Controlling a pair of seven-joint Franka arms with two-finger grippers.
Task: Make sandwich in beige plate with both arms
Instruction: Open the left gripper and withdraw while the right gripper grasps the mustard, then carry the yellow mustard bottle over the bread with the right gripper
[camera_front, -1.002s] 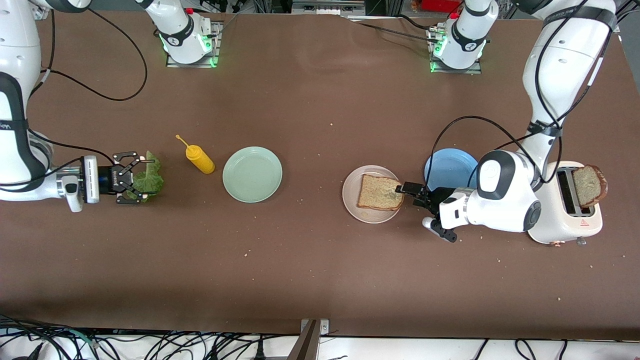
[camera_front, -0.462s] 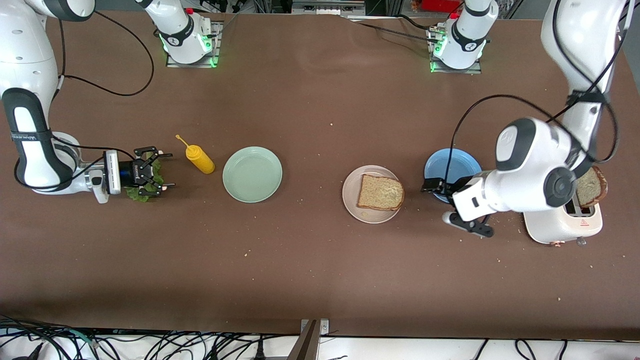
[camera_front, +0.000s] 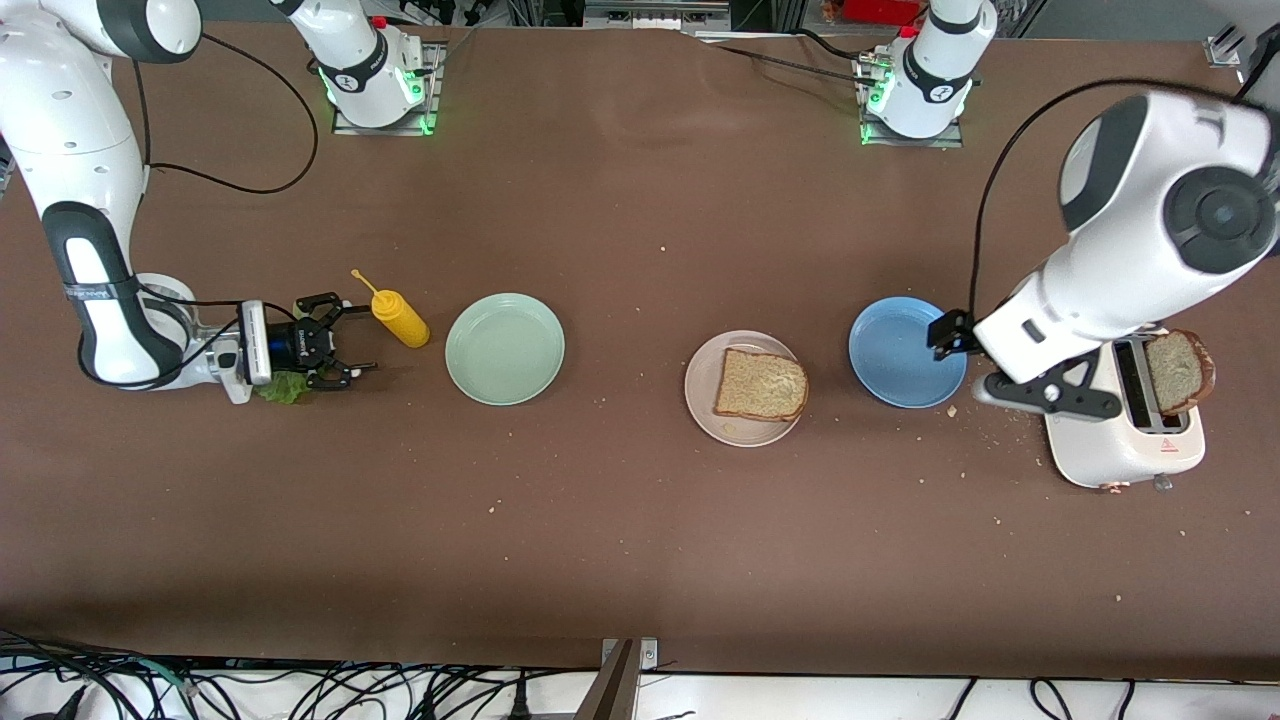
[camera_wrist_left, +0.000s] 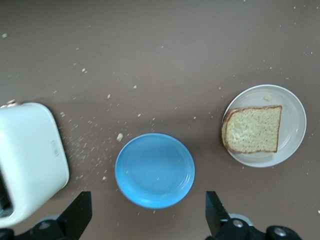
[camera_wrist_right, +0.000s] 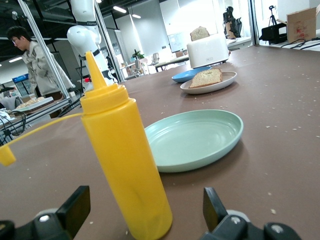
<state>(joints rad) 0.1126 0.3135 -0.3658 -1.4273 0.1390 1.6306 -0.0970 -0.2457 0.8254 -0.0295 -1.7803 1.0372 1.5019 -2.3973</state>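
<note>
The brown tabletop (camera_front: 640, 520) fills the front view, matte and sprinkled with pale crumbs, thickest near the white toaster (camera_front: 1130, 420) at the left arm's end. Cables trail along its 6 o'clock edge. The right wrist view looks out into a lab with ceiling lights and a person in glasses standing well off.

The toaster sits at 3 o'clock with a second bread slice (camera_front: 1178, 372) standing up out of its slot. The left hand (camera_front: 975, 365) hangs high over the edge of the blue plate (camera_front: 900, 350) next to the toaster, fingers spread wide and holding nothing.

The mint-green plate (camera_front: 505, 348) lies near the middle, the beige plate (camera_front: 742, 388) between it and the blue one. One bread slice (camera_front: 761, 384) lies flat on the beige plate; the sandwich goes no further than that.

At 9 o'clock the right hand (camera_front: 335, 348) is low over the tabletop, fingers spread and empty, pointing at the yellow squeeze bottle (camera_front: 398, 315) just beside it. The lettuce leaf (camera_front: 283, 388) lies on the tabletop under its wrist.
</note>
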